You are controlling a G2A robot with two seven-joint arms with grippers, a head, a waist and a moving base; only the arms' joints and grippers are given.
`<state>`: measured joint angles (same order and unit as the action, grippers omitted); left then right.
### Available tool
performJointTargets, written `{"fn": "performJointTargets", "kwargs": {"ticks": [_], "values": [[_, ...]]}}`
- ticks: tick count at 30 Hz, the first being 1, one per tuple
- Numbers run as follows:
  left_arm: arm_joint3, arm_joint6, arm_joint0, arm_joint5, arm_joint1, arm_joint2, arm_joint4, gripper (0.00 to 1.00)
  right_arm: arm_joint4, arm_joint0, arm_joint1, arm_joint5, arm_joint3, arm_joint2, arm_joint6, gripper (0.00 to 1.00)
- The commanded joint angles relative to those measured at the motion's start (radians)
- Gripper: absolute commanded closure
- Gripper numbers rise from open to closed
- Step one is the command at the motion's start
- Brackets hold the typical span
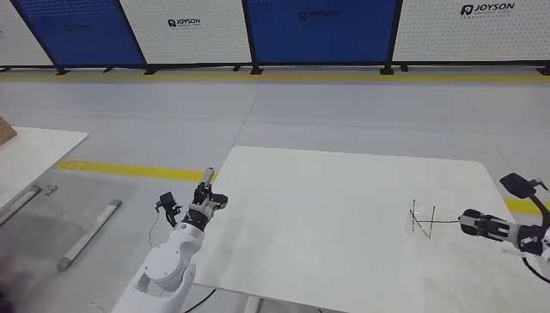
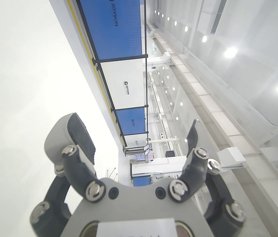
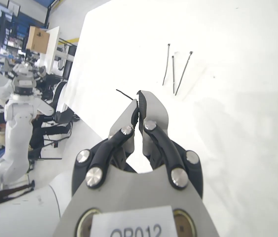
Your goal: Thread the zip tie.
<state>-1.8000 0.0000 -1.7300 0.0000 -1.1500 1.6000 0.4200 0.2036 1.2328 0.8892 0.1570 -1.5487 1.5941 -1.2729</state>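
Left gripper (image 2: 136, 122) and right gripper (image 3: 139, 97): grey metal plates (image 3: 129, 193), black linkage bars (image 3: 163, 141) pinned by silver round screws (image 3: 179, 176), black ribbed pads (image 2: 81, 134), white printed label (image 3: 131, 220) at each plate's base; glossy white arms (image 1: 168, 270).

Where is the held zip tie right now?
In the right wrist view, the zip tie is pinched in the shut right gripper, one end poking out, over the table's right side near three loose ties.

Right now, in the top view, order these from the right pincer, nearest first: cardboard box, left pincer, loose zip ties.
1. Loose zip ties, just beside the right pincer.
2. Left pincer, across the table.
3. Cardboard box, at the far left edge.
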Motion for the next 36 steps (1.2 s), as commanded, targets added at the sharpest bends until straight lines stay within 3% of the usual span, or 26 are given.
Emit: {"fn": "performJointTargets", "kwargs": {"ticks": [1, 11, 15, 21, 24, 28, 36], "values": [[0.000, 0.000, 0.000, 0.000, 0.000, 0.000, 0.000, 0.00, 0.003, 0.001, -0.001, 0.003, -0.003, -0.002, -0.006, 1.00], [0.000, 0.000, 0.000, 0.000, 0.000, 0.000, 0.000, 0.00, 0.003, 0.001, -0.001, 0.003, -0.003, -0.002, -0.006, 1.00], [0.000, 0.000, 0.000, 0.000, 0.000, 0.000, 0.000, 0.00, -0.016, 0.022, 0.001, 0.027, -0.015, -0.006, 0.057, 1.00], [0.000, 0.000, 0.000, 0.000, 0.000, 0.000, 0.000, 0.00, -0.048, 0.090, -0.002, 0.139, -0.101, 0.038, 0.172, 1.00], [0.000, 0.000, 0.000, 0.000, 0.000, 0.000, 0.000, 0.00, 0.003, 0.128, -0.003, 0.183, -0.165, 0.036, 0.235, 1.00], [0.000, 0.000, 0.000, 0.000, 0.000, 0.000, 0.000, 0.00, 0.095, 0.138, 0.000, 0.153, -0.206, -0.025, 0.259, 1.00], [0.000, 0.000, 0.000, 0.000, 0.000, 0.000, 0.000, 0.00, 0.095, 0.138, 0.000, 0.153, -0.206, -0.025, 0.259, 1.00]]}}
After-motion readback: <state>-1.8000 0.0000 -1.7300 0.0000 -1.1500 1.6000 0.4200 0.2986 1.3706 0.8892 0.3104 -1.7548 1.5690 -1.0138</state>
